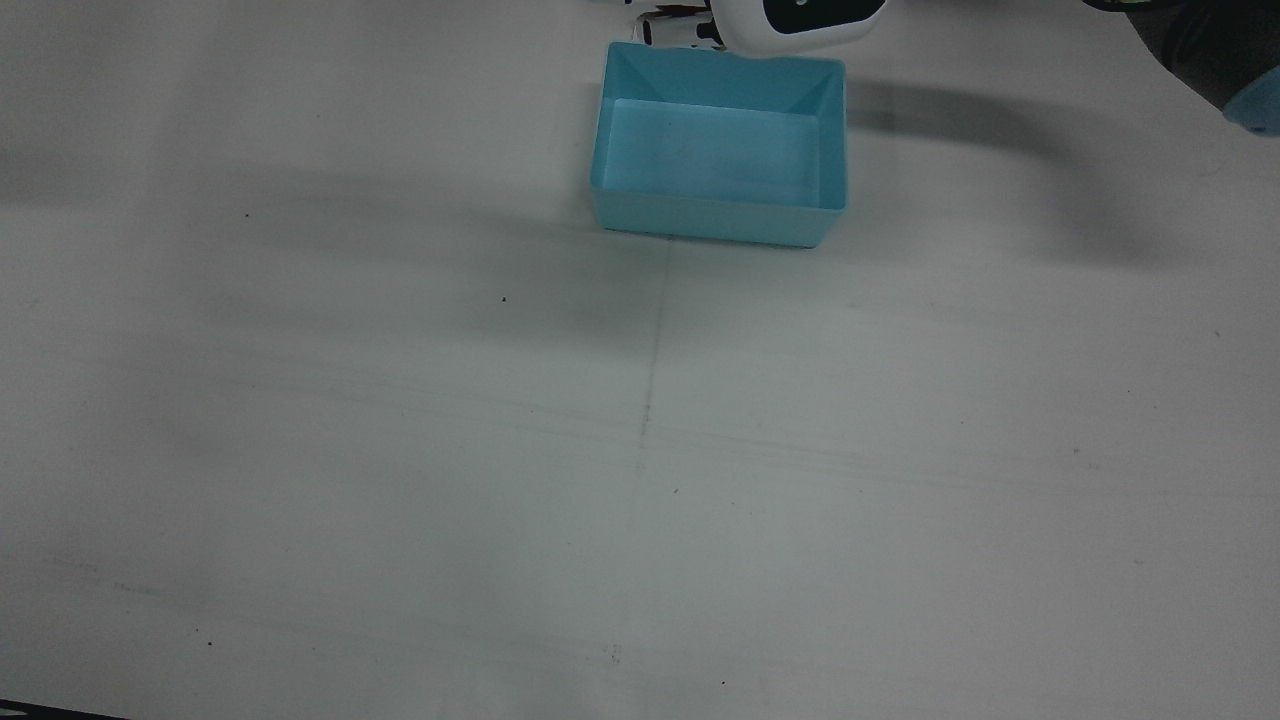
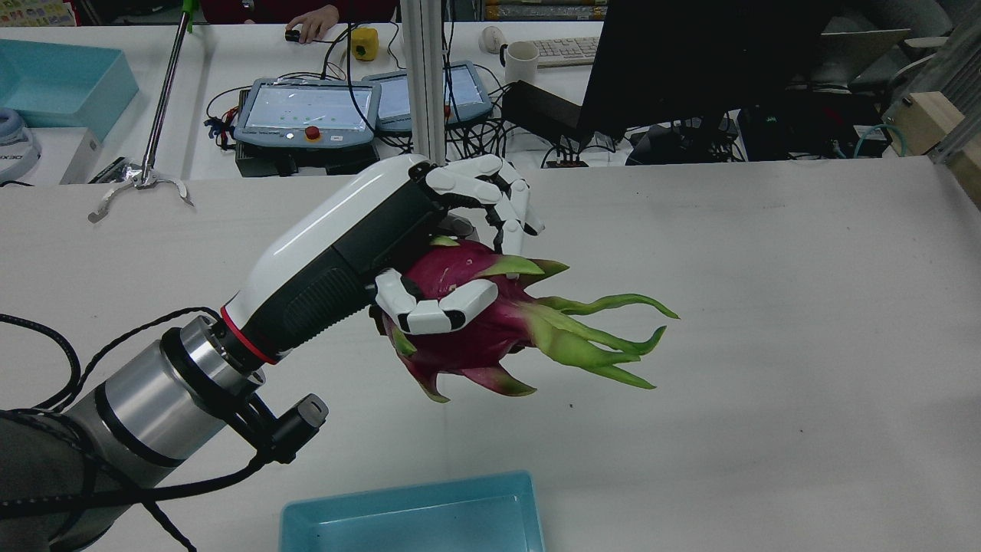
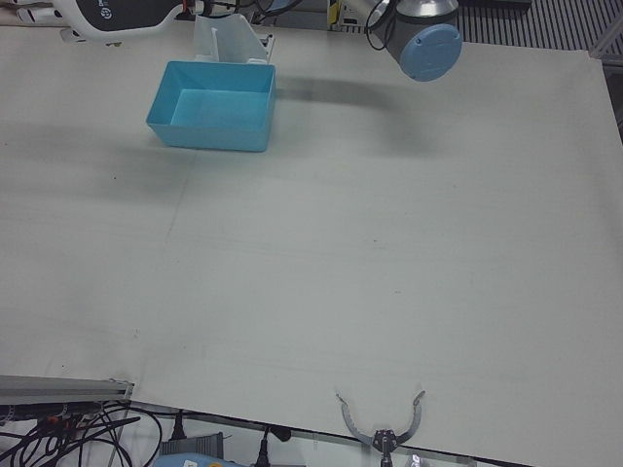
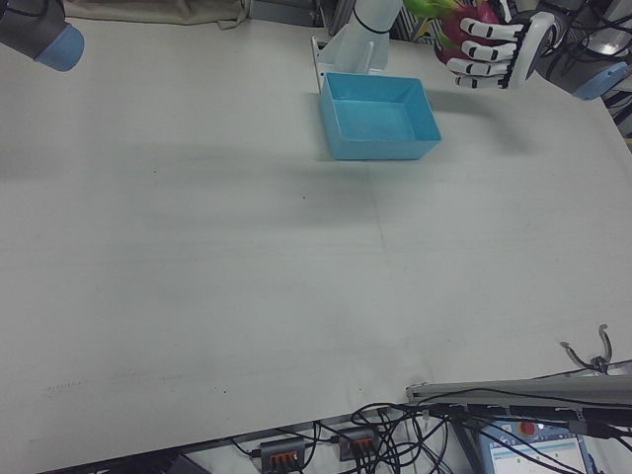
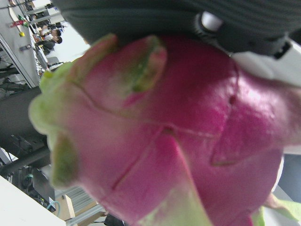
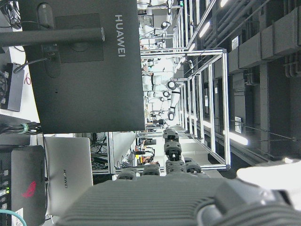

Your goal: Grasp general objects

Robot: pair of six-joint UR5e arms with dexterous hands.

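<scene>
In the rear view we see the fingers [image 2: 441, 310] of the left hand [image 2: 398, 230] closed around a dragon fruit [image 2: 475, 330], one from below and in front, the others over its top. The fruit is held in the air above the bench [image 2: 766, 307]; its green leafy tips reach out past the fingers, away from the palm. The part of the fruit under the palm is hidden from us. In the left hand view the red skin fills almost the whole picture and is blurred. Below the fingers, nearer to the robot, stands a light blue bin [image 2: 418, 517], cut off by the edge of the rear view; in the front view its inside is bare. In the right-front view the fingers and a little of the fruit show at the top edge. The right hand [image 6: 174, 202] appears only in its own view, dark and partly cut off, and we cannot tell if its fingers are open or closed.
</scene>
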